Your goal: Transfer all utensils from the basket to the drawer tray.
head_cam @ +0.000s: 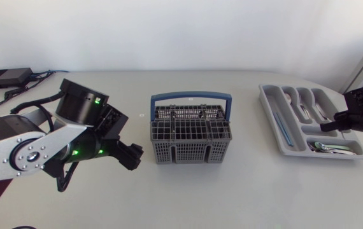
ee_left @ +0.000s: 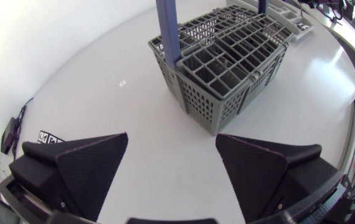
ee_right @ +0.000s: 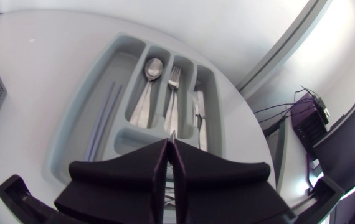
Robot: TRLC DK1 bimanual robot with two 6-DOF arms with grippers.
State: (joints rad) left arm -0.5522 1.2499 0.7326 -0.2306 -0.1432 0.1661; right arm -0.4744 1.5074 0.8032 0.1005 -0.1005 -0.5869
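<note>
Left tool [ee_left: 171, 135] wide open, holding nothing, above the desk [ee_left: 103, 81], with the basket [ee_left: 227, 62] just ahead. Right tool [ee_right: 169, 149] closed, fingers pressed together, above the tray [ee_right: 71, 118], which holds a spoon [ee_right: 152, 67], fork [ee_right: 175, 78] and other utensils

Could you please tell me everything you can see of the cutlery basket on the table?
The cutlery basket looks like grey plastic, with perforated lattice walls and a grid of small open-topped compartments. A blue arched handle spans it. It stands upright on the white table, roughly midway between the two arms. No utensils show in any compartment, in either the head view or the left wrist view. Nothing touches it: the left pincer is open and stands apart from it, with one corner of the basket ahead of it.
</note>
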